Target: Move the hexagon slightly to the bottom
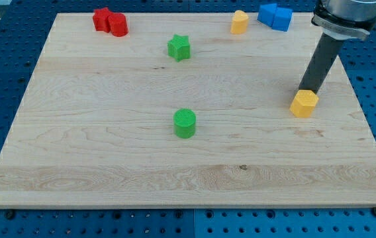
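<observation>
An orange-yellow hexagon block (304,104) lies on the wooden board (108,152) at the view's right, about mid-height. My dark rod comes down from the view's top right, and my tip (307,90) sits just above the hexagon's top edge, touching or nearly touching it. The rod's lower end hides a sliver of the block's far side.
A green cylinder (185,123) stands near the board's middle and a green star (179,47) above it. Two red blocks (110,21) sit at the top left. A yellow block (239,22) and blue blocks (275,15) sit at the top right.
</observation>
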